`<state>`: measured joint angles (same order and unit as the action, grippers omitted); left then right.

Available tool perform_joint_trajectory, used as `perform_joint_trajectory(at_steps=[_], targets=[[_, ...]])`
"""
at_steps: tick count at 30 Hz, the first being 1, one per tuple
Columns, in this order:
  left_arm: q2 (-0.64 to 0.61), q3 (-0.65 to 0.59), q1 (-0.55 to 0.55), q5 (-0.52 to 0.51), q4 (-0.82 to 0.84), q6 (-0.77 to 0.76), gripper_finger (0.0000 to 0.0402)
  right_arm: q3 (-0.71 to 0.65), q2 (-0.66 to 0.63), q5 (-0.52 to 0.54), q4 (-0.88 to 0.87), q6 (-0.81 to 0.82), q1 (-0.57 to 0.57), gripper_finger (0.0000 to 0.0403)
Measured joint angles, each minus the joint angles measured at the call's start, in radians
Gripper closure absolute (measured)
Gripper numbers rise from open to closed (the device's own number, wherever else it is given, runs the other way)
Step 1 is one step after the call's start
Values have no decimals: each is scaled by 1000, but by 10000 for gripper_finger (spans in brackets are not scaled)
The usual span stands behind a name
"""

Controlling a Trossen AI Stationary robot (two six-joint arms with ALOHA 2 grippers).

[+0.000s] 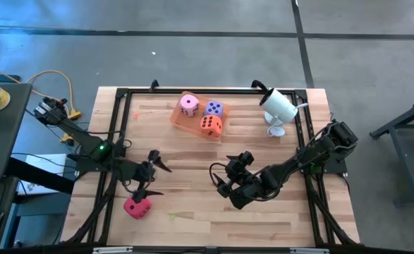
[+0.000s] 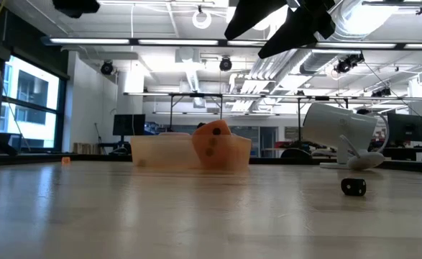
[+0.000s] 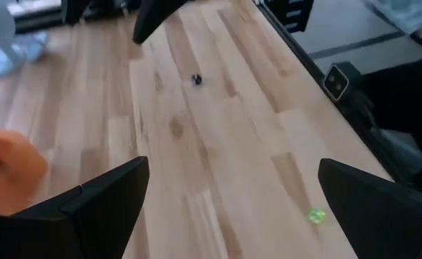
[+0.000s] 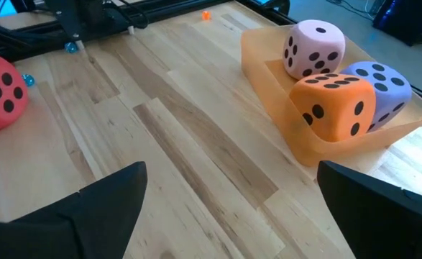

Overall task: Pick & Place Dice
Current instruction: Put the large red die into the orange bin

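**Dice inventory: three in tray, one loose**

I am holding my left pincer [image 1: 154, 177] spread and empty well above the table, pointing past the red die [image 1: 137, 207], which is sitting alone on the wooden surface [image 1: 192, 212]. My right pincer [image 1: 218, 178] is hovering mid-surface, spread too (nothing gripped). The pink die [image 4: 313, 47], orange die [image 4: 333, 106] and purple die [image 4: 383, 90] are sitting together in the orange tray [image 4: 268, 86].

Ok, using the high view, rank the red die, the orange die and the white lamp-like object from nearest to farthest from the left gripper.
1. Red die: closest to the open left gripper, on bare table near the front edge.
2. Orange die: in the orange tray, toward the table's far side.
3. White lamp-like object: at the far right corner, clearly farthest.
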<state>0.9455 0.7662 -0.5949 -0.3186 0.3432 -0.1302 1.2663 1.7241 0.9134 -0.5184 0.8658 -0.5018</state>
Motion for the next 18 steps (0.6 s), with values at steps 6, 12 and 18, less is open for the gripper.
perform_joint_trajectory(at_steps=[6,12,18], targets=[[0,0,3,115,-57,-45,6,0,0,-4,0,0,-7,7],[0,0,3,143,-134,-67,6,0,0,-5,-1,-6,-9,7],[0,-1,7,212,-139,-105,6,0,0,-6,-1,-6,-9,7]])
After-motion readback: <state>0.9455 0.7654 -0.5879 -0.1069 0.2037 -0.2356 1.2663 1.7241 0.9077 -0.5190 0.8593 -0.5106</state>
